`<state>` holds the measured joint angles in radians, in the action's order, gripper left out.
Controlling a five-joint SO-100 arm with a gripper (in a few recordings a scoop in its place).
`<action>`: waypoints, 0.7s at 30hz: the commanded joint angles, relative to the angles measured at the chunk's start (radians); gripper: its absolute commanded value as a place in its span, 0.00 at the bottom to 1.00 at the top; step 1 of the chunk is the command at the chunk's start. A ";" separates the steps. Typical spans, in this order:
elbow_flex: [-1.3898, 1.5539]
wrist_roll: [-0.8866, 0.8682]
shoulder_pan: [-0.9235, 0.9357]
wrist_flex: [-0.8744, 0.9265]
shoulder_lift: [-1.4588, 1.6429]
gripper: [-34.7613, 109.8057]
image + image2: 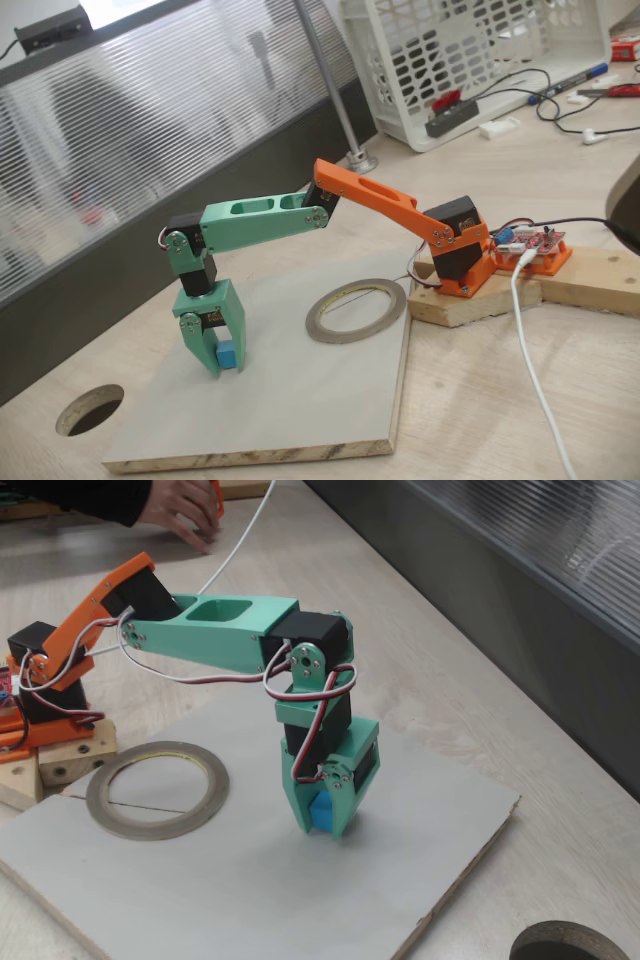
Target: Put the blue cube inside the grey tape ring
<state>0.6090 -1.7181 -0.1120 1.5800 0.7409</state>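
Pincer (222, 352) is clenched on the blue cube (226, 354), green jaws pointing straight down at the grey board (290, 400); in a fixed view the cube (323, 814) sits low between the jaw tips, and the tips look at or just above the board surface, can't tell which. Pincer (325, 818) is at the left part of the board in a fixed view, with the arm stretched out from its orange base (465, 265) on the wooden blocks. The grey tape ring (356, 309) lies flat on the board, right and farther back from the pincer, close to the base, well apart from the cube; its centre is empty. Same ring (157, 788) shows at left in the other fixed view, hollow wide enough for several cubes. My read: grasp looks done, transport is next. To do it well: lift first so the cube clears the ring's rim, thin as it is, no dragging across the board. Then pull the arm back toward the base and centre over the hollow, not over the band. Lower until the cube is near the board inside the ring before letting go, since a small cube dropped from height may bounce out or land on the band. Grip is on the very tips, so keep moves slow to avoid it slipping. The dark round hole in the bench (90, 409) near the board's left corner is not the target.
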 commanded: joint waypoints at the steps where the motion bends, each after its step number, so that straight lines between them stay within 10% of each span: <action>1: 0.002 -0.009 -0.012 0.003 0.043 0.31; 21: 0.577 -0.002 0.000 -0.041 0.634 0.31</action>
<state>1.1091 -1.7150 -0.1104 1.5662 1.2425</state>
